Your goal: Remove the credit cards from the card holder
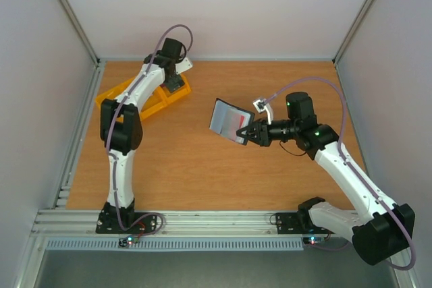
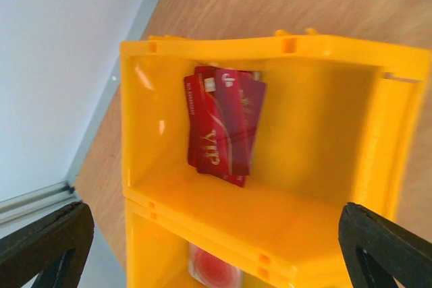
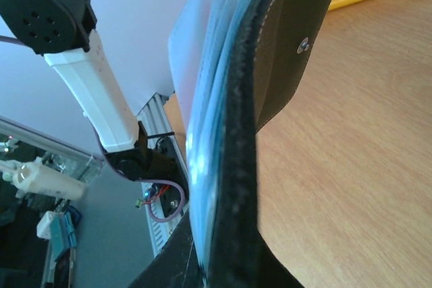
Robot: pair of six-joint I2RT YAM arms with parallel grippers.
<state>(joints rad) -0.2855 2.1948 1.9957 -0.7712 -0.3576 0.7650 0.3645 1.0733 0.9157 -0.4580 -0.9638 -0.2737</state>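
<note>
Stiffness and slickness, we judge, suit edge-pinching the credit cards; right jaws clamp the card holder, left jaws gape over the yellow bin.

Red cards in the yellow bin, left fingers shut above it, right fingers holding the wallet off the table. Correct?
One error: the left fingers are open, not shut. The left wrist view shows them spread wide at either edge of the picture. The rest stands: the red cards lie in the yellow bin, and the right fingers hold the wallet off the table.
</note>
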